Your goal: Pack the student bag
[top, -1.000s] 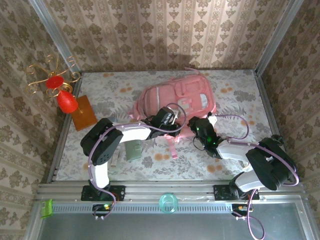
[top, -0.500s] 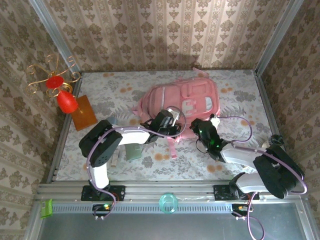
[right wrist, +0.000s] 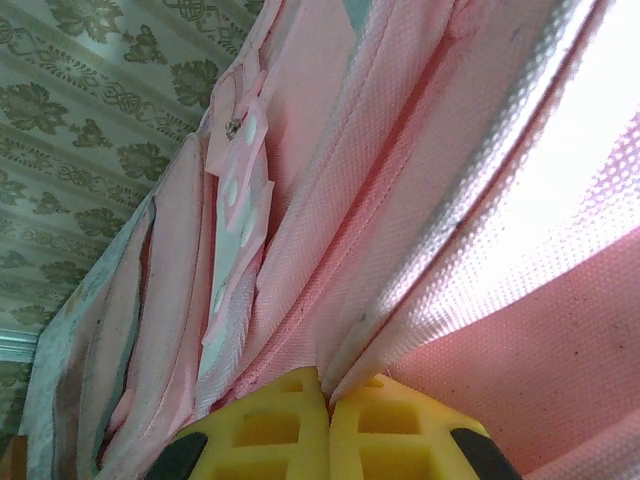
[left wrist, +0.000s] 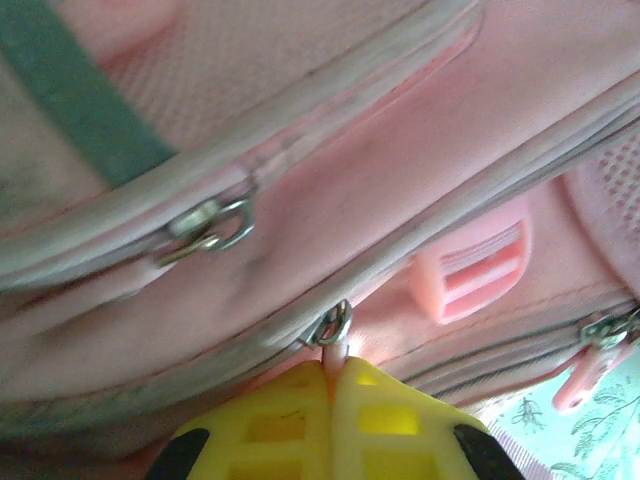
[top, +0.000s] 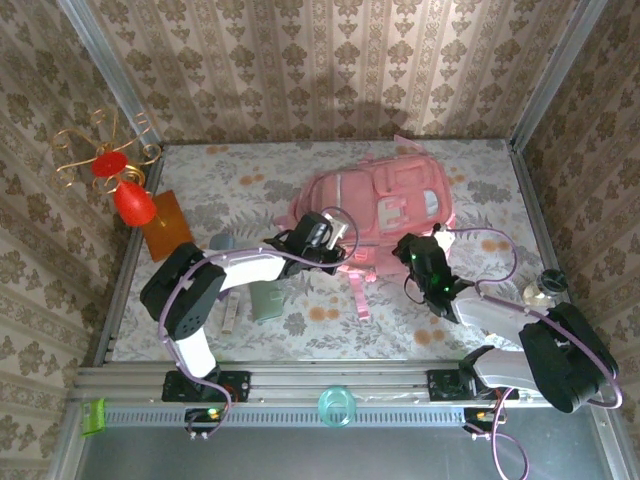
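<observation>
We've got the bag [top: 390,200] lying flat on the flowery tabletop [top: 240,180], right of centre and towards the back. It's soft pink fabric with a rounded top and pale patches. Our left tool [left wrist: 330,385] has its yellow grid-moulded pads [left wrist: 280,425] pressed together on a small zip pull [left wrist: 336,350] hanging off a metal ring at the bag's near left edge. Just right of that sits a ribbed pink plastic buckle [left wrist: 470,268]. Our right tool [right wrist: 327,398] is clamped tight on a fold of the dimpled woven cloth at the bag's near right edge, with stitched seams running up from it.
</observation>
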### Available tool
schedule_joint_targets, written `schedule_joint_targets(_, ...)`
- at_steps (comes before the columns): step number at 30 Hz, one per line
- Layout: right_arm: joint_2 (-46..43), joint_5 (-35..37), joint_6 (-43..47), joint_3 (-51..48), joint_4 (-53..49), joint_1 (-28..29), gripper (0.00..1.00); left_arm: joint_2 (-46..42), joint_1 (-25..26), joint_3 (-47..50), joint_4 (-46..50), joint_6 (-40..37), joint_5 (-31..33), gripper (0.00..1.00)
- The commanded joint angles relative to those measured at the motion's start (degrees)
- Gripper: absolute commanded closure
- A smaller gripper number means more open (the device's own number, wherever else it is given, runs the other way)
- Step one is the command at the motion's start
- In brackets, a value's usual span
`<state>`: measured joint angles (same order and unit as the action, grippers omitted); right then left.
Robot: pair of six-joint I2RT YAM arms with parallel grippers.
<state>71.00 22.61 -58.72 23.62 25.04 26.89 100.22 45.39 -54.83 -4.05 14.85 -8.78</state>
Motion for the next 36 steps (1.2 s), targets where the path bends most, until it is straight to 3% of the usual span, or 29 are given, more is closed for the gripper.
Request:
schedule_joint_targets(1, 0.1, 9.7, 5.8, 0.6, -0.3, -3.9, 1.0, -1.7, -3.4, 0.5, 10.3, -2.6, 7.1, 1.0)
schedule_joint_targets(11, 8.2, -6.1, 20.3, 13.4, -12.5, -14.9, 1.0, -4.8, -5.5, -1.1, 16.1, -7.2, 3.3, 1.0)
schedule_joint_targets(15, 7.7, -11.2, 24.4, 15.7, -13.9, -15.7, 0.99, -5.2, -4.9, -1.0, 14.8, -6.3, 1.0, 1.0)
schedule_joint_targets(19, 6.2, -17.1, 21.2, 13.8, -11.2, -14.9, 1.0, -6.1, -3.2, -2.3, 11.6, -3.2, -3.8, 1.0)
schedule_joint_targets(24, 5.7, -17.2, 18.0, 11.1, -8.6, -13.8, 1.0, -6.3, 1.6, -5.3, 9.2, 1.2, -5.2, 0.76)
schedule_joint_targets(28, 6.1, -17.4, 17.2, 10.8, -8.1, -13.8, 1.0, -2.0, 4.3, -10.3, 14.4, 0.2, 3.0, 0.61)
schedule_joint_targets(36, 6.3, -17.5, 16.9, 10.9, -7.8, -13.8, 1.0, 7.6, 5.5, -20.3, 21.6, -0.5, 8.8, 0.53)
